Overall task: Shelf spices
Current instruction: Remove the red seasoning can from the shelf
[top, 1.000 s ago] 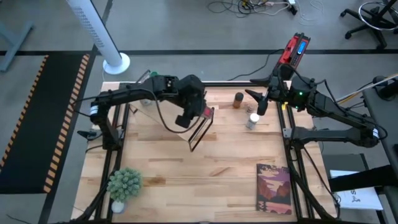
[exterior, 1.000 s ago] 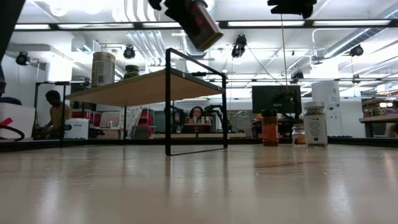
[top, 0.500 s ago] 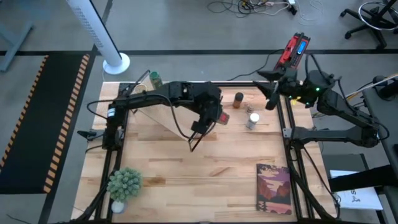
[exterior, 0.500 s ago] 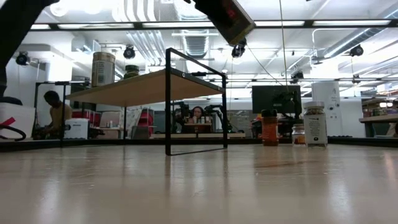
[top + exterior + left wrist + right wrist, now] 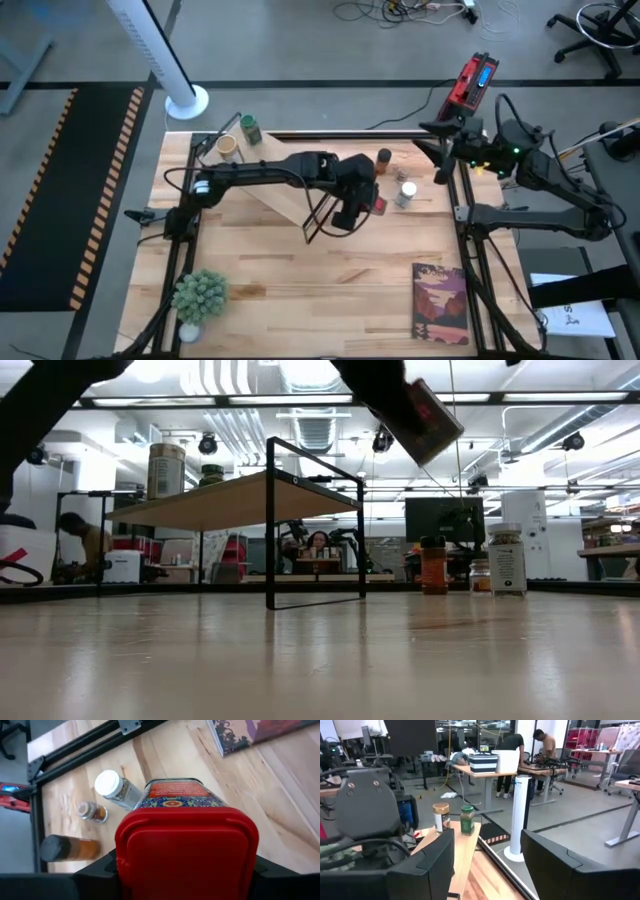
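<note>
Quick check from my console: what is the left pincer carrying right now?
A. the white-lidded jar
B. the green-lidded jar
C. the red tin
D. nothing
C: the left pincer is clamped on the red tin, whose lid fills the left wrist view, while the white-lidded jar stands on the table and the green-lidded jar sits on the shelf.

Red tin (image 5: 187, 840) aloft beside shelf (image 5: 285, 195)

Left hand (image 5: 362, 205) clamped; right hand (image 5: 440, 170) apparently parted.
</note>
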Motion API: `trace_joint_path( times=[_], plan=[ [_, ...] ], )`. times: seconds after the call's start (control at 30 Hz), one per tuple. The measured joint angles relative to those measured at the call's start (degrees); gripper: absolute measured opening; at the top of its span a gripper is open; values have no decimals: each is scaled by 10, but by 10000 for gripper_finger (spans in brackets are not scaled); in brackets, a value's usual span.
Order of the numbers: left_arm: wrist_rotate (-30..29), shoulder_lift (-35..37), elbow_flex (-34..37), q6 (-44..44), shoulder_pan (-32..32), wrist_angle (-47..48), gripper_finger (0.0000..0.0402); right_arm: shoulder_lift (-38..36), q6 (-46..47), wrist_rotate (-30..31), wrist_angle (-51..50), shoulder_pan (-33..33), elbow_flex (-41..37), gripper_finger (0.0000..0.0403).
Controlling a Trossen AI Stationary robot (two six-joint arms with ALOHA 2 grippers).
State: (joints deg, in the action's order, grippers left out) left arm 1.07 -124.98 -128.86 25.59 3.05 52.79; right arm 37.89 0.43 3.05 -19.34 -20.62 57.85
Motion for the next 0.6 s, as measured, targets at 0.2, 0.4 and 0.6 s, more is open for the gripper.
trace_joint_path(
  times=[0.2, 0.4, 0.6],
  plan=[
    [0, -19, 0, -33, -2, -4, 196, -36, -7, 0, -2, 0, -10, 204],
    [0, -41, 1, -52, -12, -4, 196, -48, -19, 0, -15, 0, -14, 204],
    [-2, -50, 1, -54, -25, -2, 197, -48, -31, 0, -18, 0, -14, 204]
  ],
)
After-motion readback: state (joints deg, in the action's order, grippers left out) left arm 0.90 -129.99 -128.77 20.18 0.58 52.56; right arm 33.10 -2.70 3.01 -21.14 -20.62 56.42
